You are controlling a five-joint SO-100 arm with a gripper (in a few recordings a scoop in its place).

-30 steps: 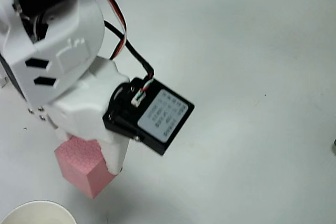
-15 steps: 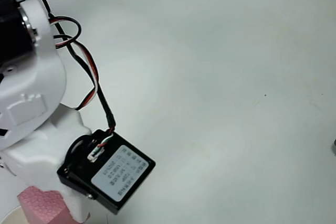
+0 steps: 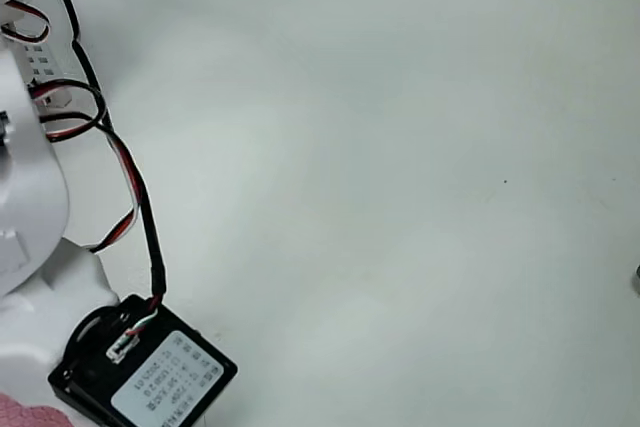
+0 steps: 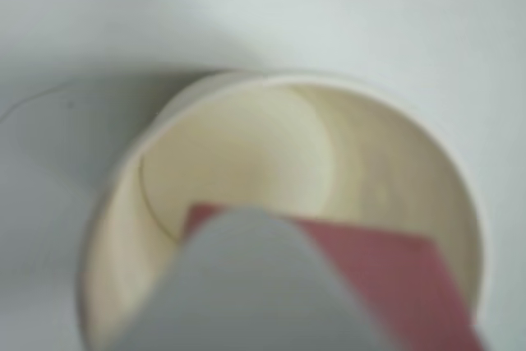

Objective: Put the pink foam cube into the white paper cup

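Holding the pink foam cube point(image 4: 374, 273) right over the open mouth of the white paper cup point(image 4: 246, 162), your pincer point(image 4: 255, 285) is sitting closed on it. In the wrist view one pale finger point(image 4: 246, 281) is filling the lower middle, blurred, with the cube's salmon face showing to its right and a corner peeking out at its left; the other finger is hidden, so I am judging the grip from the cube hanging there above the cup's off-white floor.

The cup's rolled rim is curving round the cube at the top, left and right, so you are looking well lined up, and the mouth is wider than the block. In the overhead view a sliver of pink point(image 3: 18, 411) is just showing at the bottom left corner, beside the black camera module point(image 3: 140, 372) and its red and black wires point(image 3: 130, 217), with the bare grey-white bench point(image 3: 420, 167) stretching away to the right.

This block is probably feather-light and squashy, and its surface is likely gripping the pads rather than slipping. Flat opposite faces are the place to hold it, gently. The risk I am seeing is that it clings to a finger on release, or that a knock tips the light paper cup.
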